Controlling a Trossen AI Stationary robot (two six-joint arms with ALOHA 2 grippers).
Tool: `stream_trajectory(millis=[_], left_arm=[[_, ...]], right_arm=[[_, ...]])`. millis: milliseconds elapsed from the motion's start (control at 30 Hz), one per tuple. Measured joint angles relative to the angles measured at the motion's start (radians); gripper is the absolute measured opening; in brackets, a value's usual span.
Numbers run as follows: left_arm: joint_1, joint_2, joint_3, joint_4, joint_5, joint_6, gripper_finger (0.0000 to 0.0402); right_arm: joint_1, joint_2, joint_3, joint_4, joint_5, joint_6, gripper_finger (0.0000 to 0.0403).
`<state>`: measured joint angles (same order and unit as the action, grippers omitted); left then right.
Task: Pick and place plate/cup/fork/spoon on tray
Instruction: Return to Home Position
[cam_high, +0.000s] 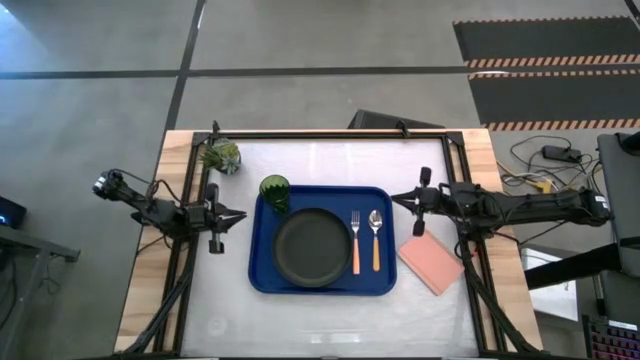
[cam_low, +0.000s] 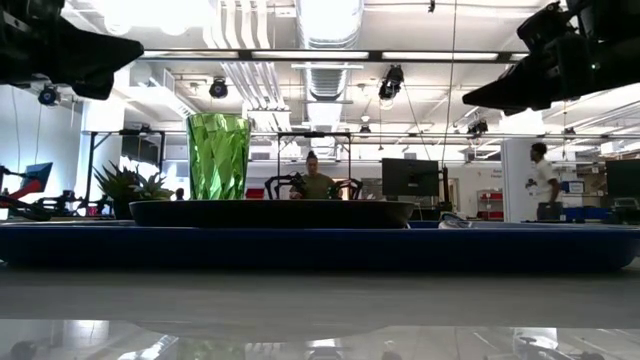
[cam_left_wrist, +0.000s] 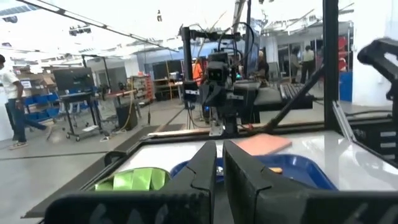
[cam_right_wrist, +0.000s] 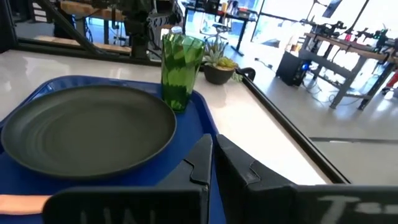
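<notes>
The blue tray (cam_high: 265, 272) lies mid-table. On it rest the dark plate (cam_high: 312, 247), the green cup (cam_high: 275, 192) upright at the far left corner, the orange-handled fork (cam_high: 355, 243) and the orange-handled spoon (cam_high: 376, 240) side by side right of the plate. My left gripper (cam_high: 240, 215) hovers left of the tray, shut and empty (cam_left_wrist: 218, 163). My right gripper (cam_high: 396, 198) hovers above the tray's far right corner, shut and empty (cam_right_wrist: 212, 155). The plate (cam_right_wrist: 87, 130) and cup (cam_right_wrist: 180, 68) also show in the right wrist view.
A small potted plant (cam_high: 222, 156) stands at the far left of the table. A pink square pad (cam_high: 431, 263) lies right of the tray. A black frame (cam_high: 330, 134) borders the table's far and side edges. People move in the room behind.
</notes>
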<state>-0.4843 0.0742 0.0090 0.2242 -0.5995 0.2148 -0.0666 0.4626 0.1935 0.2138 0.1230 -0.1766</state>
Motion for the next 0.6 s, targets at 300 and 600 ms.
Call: stream_trajectory(millis=[300, 600], left_arm=[[0.0, -0.023, -0.001, -0.01, -0.003, 0.003, 0.0011], [0.0, -0.023, -0.002, -0.009, -0.003, 0.0, 0.0011]], right_arm=[[0.0, -0.096, -0.018, -0.066, 0.0, -0.007, 0.0009], [0.0, -0.234, -0.02, -0.155, 0.0, -0.011, 0.0009]])
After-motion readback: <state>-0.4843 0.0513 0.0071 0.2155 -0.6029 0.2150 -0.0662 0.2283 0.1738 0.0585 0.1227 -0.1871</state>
